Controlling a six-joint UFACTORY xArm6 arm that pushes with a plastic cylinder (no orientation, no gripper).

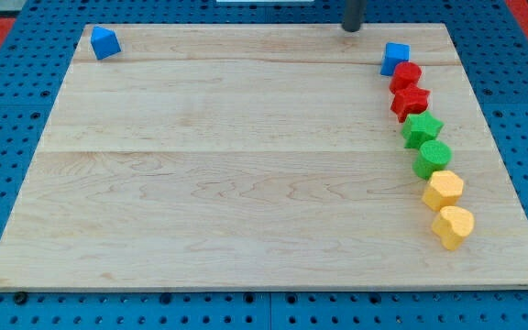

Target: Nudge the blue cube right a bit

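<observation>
A blue cube sits near the board's top right, at the head of a curved line of blocks. A second blue block, wedge-like in shape, sits at the top left corner. My tip rests at the board's top edge, a short way to the left of the blue cube and slightly above it, not touching it. Only the lower end of the rod shows.
Below the blue cube the line runs down the right side: a red block, a red star, a green star, a green round block, a yellow hexagon, a yellow heart. The wooden board lies on a blue pegboard.
</observation>
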